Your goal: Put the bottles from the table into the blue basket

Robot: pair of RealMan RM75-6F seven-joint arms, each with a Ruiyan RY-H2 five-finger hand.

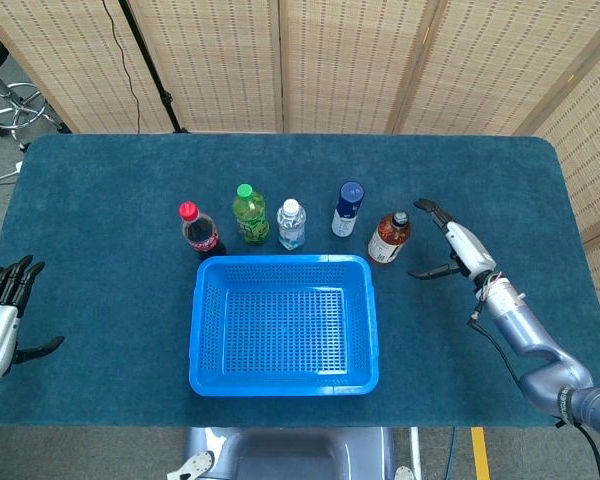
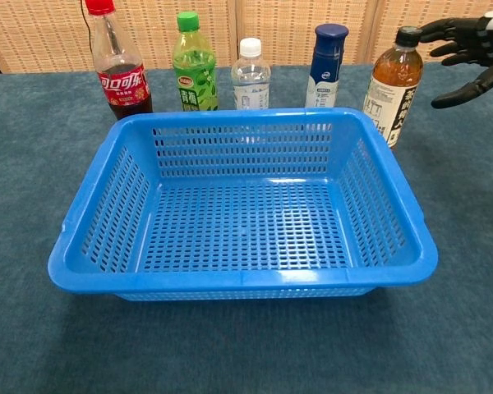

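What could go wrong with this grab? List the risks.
1. The open right hand is closing on the brown tea bottle from the side; a bump could topple it.
2. The dark blue bottle stands close beside it and might get knocked over too.
3. The blue basket rim sits right next to the bottle, so fingers could catch it.

five upright bottles [image 1: 291,224] — behind blue basket [image 1: 283,324]

My right hand [image 1: 452,245] sits just beside the tea bottle [image 1: 388,238] with open bench [image 1: 480,170] behind and to its right. The blue-capped bottle [image 1: 348,208] stands near the tea bottle's other side, leaving what looks like a narrow gap there, though I can't judge it well. The basket [image 1: 283,388] wall blocks any approach from the front left
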